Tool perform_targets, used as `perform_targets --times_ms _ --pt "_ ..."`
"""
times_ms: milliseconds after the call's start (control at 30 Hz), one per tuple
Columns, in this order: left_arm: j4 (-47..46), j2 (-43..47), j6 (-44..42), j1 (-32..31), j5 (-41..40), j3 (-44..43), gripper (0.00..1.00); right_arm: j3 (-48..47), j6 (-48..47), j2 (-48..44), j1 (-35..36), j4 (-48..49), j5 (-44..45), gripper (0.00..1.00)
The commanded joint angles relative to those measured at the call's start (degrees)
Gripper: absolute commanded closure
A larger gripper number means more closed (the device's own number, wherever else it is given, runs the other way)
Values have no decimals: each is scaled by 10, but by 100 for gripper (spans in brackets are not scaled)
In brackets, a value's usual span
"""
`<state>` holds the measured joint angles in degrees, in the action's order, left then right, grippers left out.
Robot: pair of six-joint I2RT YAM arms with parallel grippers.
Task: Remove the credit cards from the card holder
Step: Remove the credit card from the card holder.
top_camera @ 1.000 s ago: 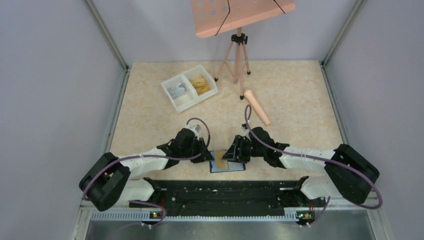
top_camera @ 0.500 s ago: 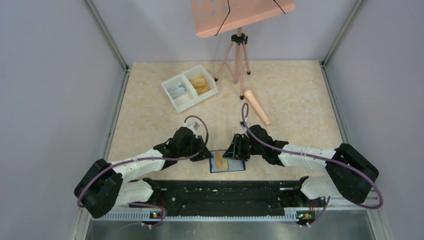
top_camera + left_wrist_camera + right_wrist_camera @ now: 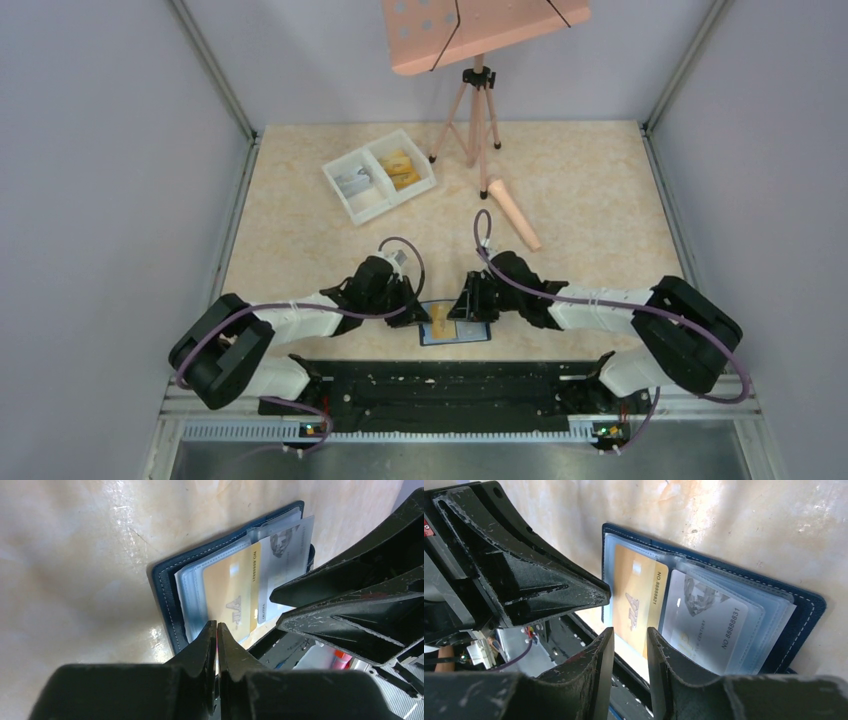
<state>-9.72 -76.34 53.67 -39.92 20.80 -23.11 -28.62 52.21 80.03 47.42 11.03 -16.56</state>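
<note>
The thin, stiff, slick yellow card (image 3: 230,590) is judged best pinched at its 9 o'clock edge; left gripper (image 3: 216,626) is pressed together there, right gripper (image 3: 630,632) slightly spread.

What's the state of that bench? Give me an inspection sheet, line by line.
Surface: beige tabletop, marbled, no spills seen.
Job's things: blue card holder lies open at the near edge; gold card and silver card sit in its clear sleeves. White tray at the back holds yellow cards and a grey card, one compartment each.
Clutter: pink cylinder; pink tripod stand.
Grippers: left gripper jaws pressed together at the gold card's edge, grip unclear; right gripper jaws slightly apart over the same card.
Cables: purple cables loop off both wrists, snagging nothing.
Surroundings: grey walls; black rail in front.
</note>
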Motion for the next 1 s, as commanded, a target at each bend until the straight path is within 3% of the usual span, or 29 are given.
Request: perform_targets --times_ms 0,633,767,900,967 --pt "-21 -3 -2 -4 -3 6 92 -11 -18 13 -8 26 2 69" --pt "-27 -22 -5 -3 -3 20 93 21 -15 56 -13 89 -21 73" --pt "-26 -19 -5 -3 -6 21 93 24 -14 49 -13 92 -22 81" --pt "-25 -14 1 -3 -13 26 93 28 -15 34 -17 95 -30 100" --pt "-27 -14 2 -4 -15 28 92 31 -16 20 -22 90 -33 100"
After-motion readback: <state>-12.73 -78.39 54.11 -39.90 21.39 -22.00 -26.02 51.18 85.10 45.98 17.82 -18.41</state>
